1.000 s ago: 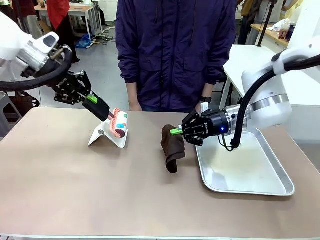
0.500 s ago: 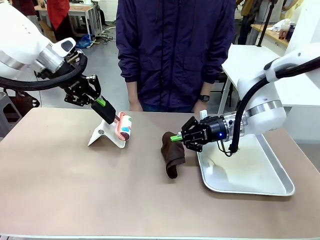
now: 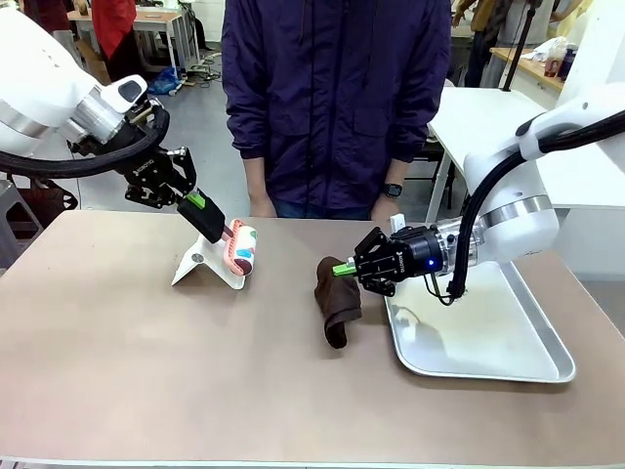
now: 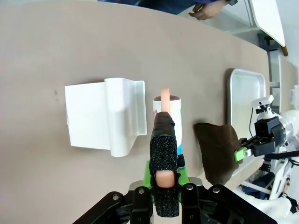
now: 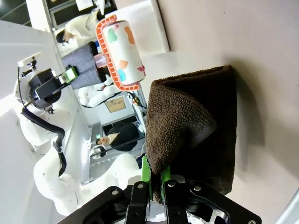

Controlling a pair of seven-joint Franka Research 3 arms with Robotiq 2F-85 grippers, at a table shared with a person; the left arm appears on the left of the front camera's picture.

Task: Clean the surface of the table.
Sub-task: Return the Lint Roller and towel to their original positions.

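Since a second ago: left gripper [image 3: 217, 224] lowered slightly and drawn sideways, lint roller [image 3: 240, 248] moving with it by its white stand [image 3: 206, 264]; right gripper [image 3: 344, 269] and brown cloth [image 3: 337, 298] shifted slightly toward the near edge. No visible change over the last half second.

Front view. Table [image 3: 146, 371]: wide taupe top carrying everything. Left gripper closed on the roller handle, roller hanging just above the stand, near the far edge, left of centre. Right gripper pinched on the cloth's upper edge; cloth draped down to the top near mid-table, just beside the silver tray [image 3: 547, 366] at the right side. Person standing at the far edge. Step judged: tools taken up, wiping not yet begun. Next move calls for bringing roller or cloth flat onto the top and sweeping it across.

Left wrist view. Fingers [image 4: 164, 154] clamped on the pink handle; roller [image 4: 171, 108] apart from the table [image 4: 70, 46] below, stand [image 4: 105, 116] beside it.

Right wrist view. Green pads [image 5: 146, 175] shut on a cloth [image 5: 187, 126] fold; lower folds resting on the table [image 5: 261, 70].
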